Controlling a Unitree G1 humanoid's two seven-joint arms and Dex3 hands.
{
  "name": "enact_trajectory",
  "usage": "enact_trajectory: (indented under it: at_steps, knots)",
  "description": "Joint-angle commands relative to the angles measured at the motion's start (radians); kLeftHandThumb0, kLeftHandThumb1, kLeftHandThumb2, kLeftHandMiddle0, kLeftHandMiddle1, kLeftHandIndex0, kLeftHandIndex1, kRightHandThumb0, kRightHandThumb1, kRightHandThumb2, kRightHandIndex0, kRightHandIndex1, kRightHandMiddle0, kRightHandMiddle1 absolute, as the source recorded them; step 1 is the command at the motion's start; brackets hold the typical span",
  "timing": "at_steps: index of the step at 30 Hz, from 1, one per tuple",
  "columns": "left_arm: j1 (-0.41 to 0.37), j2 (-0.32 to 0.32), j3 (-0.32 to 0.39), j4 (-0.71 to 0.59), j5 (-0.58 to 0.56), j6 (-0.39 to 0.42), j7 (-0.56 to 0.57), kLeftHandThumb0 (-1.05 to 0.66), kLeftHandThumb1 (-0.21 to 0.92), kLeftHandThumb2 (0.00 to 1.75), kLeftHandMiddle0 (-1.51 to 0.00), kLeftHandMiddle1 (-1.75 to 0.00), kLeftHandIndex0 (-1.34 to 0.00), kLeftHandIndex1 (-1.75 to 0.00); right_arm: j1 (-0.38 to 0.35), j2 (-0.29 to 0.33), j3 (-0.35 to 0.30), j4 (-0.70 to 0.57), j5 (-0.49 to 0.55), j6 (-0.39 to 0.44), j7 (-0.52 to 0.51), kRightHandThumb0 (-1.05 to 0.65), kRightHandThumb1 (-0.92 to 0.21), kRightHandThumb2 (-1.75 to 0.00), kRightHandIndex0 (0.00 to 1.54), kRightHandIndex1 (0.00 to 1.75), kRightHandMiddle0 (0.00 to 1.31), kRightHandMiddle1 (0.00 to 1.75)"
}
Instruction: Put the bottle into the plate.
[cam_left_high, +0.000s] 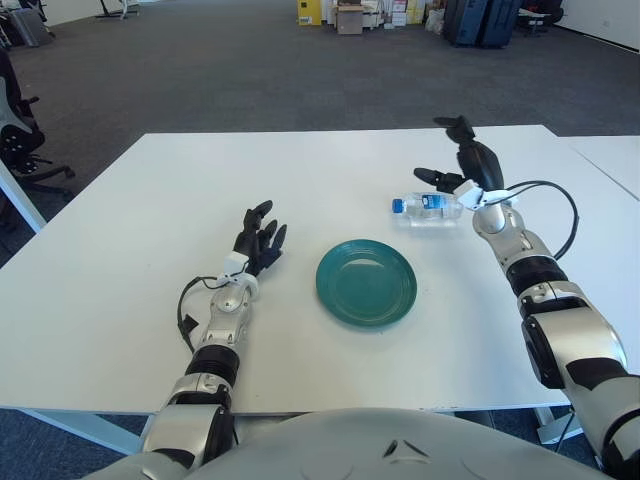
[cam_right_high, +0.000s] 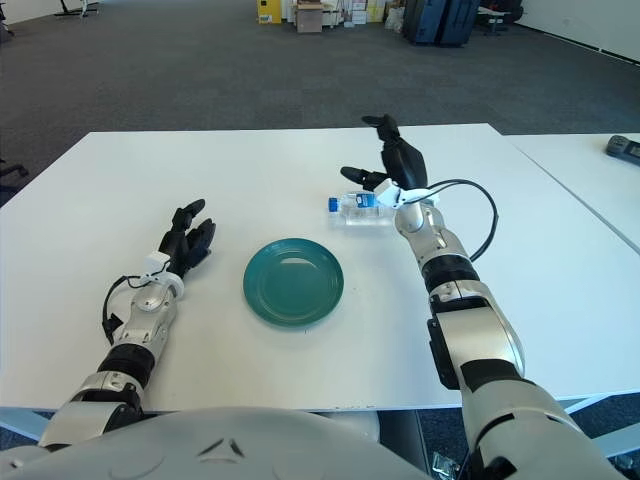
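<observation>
Lying sideways beyond bare green plate (cam_left_high: 366, 283), bottle (cam_left_high: 428, 208), right robot hand (cam_left_high: 466, 166) spread above, left robot hand (cam_left_high: 258, 240) released

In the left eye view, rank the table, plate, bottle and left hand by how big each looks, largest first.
1. table
2. plate
3. bottle and left hand: they look about alike, and the hand is nearer the camera, so I won't rank them.
</observation>
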Motion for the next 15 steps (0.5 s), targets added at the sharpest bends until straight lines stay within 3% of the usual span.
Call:
enact_trajectory:
  at_steps: [1, 11, 13, 15]
  knots:
    - [0.044, -0.003, -0.008, 0.02, 0.005, 0.042, -0.009, -0.77, 0.92, 0.54, -0.39, -0.08, 0.0, -0.77, -0.041, -0.009, 0.037, 0.058, -0.036, 0.025, -0.033, -0.76, -0.91, -0.2, 0.46, 0.06, 0.0, 0.8]
    - [0.051, -0.005, -0.013, 0.008, 0.014, 0.037, 0.0, -0.76, 0.92, 0.58, -0.41, -0.08, 0.0, -0.8, -0.126, 0.003, 0.156, 0.194, -0.129, 0.1, -0.102, -0.8, -0.92, -0.28, 0.41, 0.03, 0.0, 0.78]
    - [0.052, -0.005, -0.014, 0.006, 0.019, 0.033, 0.006, -0.75, 0.92, 0.59, -0.41, -0.09, 0.0, -0.8, -0.145, -0.002, 0.19, 0.212, -0.156, 0.115, -0.097, -0.85, -0.92, -0.35, 0.39, 0.02, 0.0, 0.78]
    - [0.057, -0.004, -0.015, -0.002, 0.022, 0.024, 0.008, -0.75, 0.92, 0.61, -0.41, -0.09, 0.0, -0.81, -0.169, -0.01, 0.223, 0.232, -0.174, 0.125, -0.028, -0.89, -0.92, -0.42, 0.34, 0.01, 0.0, 0.76]
